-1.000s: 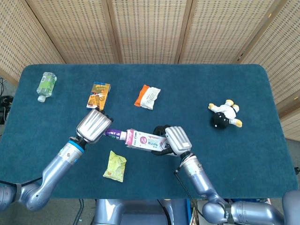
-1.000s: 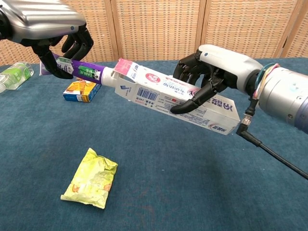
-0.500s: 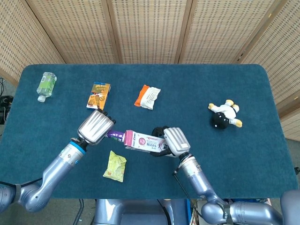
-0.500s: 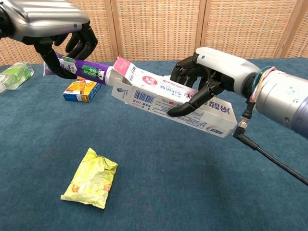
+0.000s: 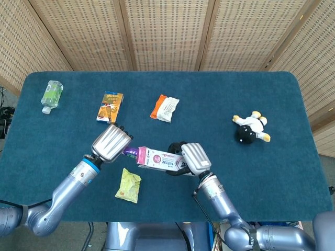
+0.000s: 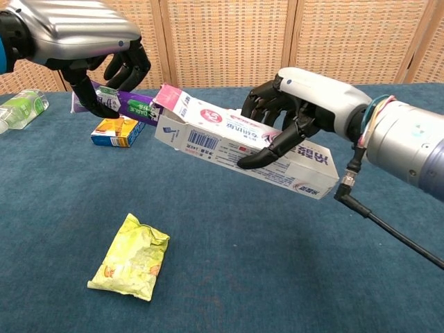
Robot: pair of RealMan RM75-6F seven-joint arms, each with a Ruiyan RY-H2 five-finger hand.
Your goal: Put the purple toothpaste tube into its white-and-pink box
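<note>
I have the purple toothpaste tube (image 6: 123, 106) up off the counter (image 5: 293, 172), its front end pushed into the open flap end of the white-and-pink box (image 6: 243, 142), its tail sticking out toward my left. My left robot hand (image 6: 104, 62) grips that tail from above, fingers curled around it. My right robot hand (image 6: 291, 114) is wrapped over the box's middle, holding it tilted, open end higher. Below them on the counter lies a yellow-green packet (image 6: 132, 257). Farther back sit an orange carton (image 5: 110, 106), an orange-and-white packet (image 5: 165, 107) and a small bottle (image 5: 51, 95); a black-and-white plush toy (image 5: 250, 128) lies well off to my right.
</note>
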